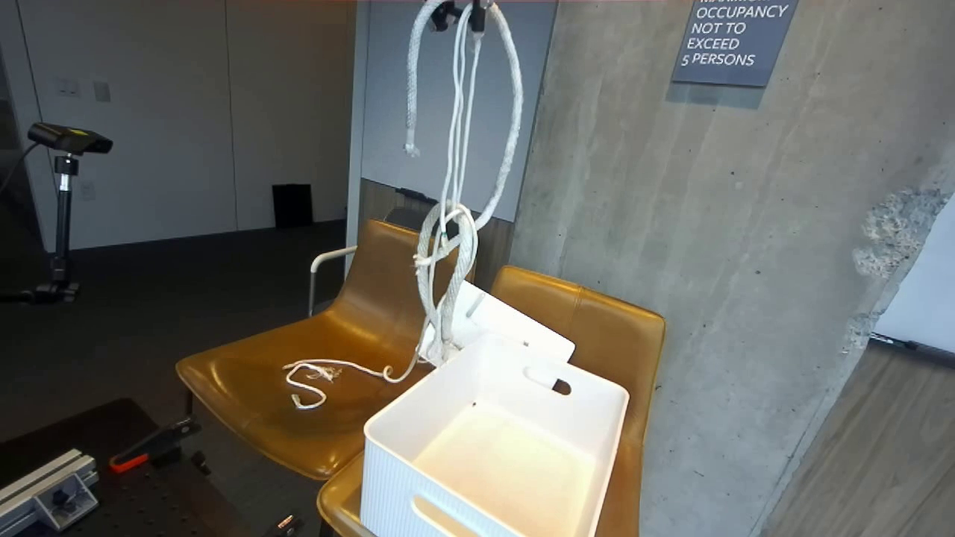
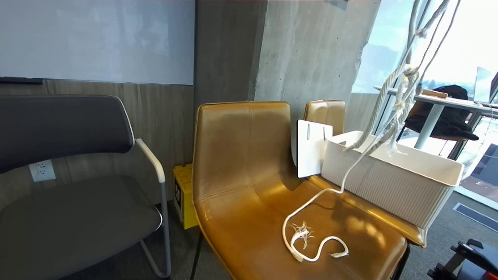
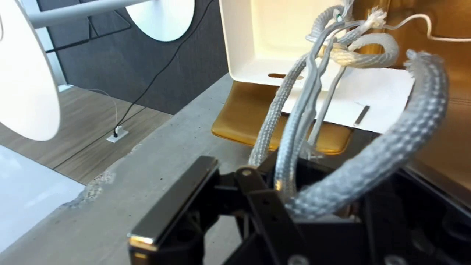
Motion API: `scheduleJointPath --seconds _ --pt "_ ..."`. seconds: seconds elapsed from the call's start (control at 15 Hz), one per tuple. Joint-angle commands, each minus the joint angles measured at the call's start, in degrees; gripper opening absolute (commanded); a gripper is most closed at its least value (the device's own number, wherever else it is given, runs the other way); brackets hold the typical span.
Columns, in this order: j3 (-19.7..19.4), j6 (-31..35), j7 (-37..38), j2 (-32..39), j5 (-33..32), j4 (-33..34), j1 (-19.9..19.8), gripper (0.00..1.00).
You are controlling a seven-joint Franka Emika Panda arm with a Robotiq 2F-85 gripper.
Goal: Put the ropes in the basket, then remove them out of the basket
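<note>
The white ropes (image 1: 448,317) hang in a knotted bundle from my gripper (image 1: 461,15) at the top of an exterior view. They also show in another exterior view (image 2: 398,112). In the wrist view my gripper (image 3: 290,184) is shut on the ropes (image 3: 386,151); the fingertips are partly hidden. The white basket (image 1: 418,485) stands on a tan chair, and its visible floor holds no rope. The bundle's lower end is by the basket's rim; I cannot tell whether it touches. A thin rope tail with frayed ends (image 2: 291,241) lies on the neighbouring chair seat.
A white board (image 1: 515,321) leans behind the basket (image 2: 385,190). Two tan chairs stand side by side, one with its seat (image 2: 249,229) next to the basket. A concrete pillar (image 1: 709,246) rises behind. A grey chair (image 2: 78,217) stands farther off.
</note>
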Motion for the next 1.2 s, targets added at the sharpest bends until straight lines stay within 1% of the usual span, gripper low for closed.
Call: scheduleJointPath --seconds 0.0,0.2,0.33,0.47,0.6,0.73,0.8,0.87,1.0,1.13 --pt "-3.0 -5.5 -6.0 5.3 -0.8 13.8 -3.4 0.00" --pt "-6.5 -5.2 -12.5 9.9 1.9 20.8 -8.4 0.00" --pt "-8.3 -3.4 -15.6 13.4 5.0 22.8 -12.3 0.00" --pt "-9.0 -1.0 -17.5 16.6 9.3 22.4 -16.8 0.00" --pt "-8.6 1.0 -17.8 19.0 12.7 20.7 -19.7 0.00" --pt "-7.8 2.2 -17.1 20.0 14.1 18.2 -20.3 0.00" --pt "-7.3 1.2 -16.2 19.5 14.7 17.0 -19.9 0.00" --pt "-7.2 0.6 -15.1 18.5 14.3 15.2 -18.7 0.00" --pt "-6.0 -0.2 -12.0 13.6 12.9 9.5 -15.1 0.00" --pt "-5.1 -0.5 -9.9 10.9 12.3 6.5 -12.1 0.00"
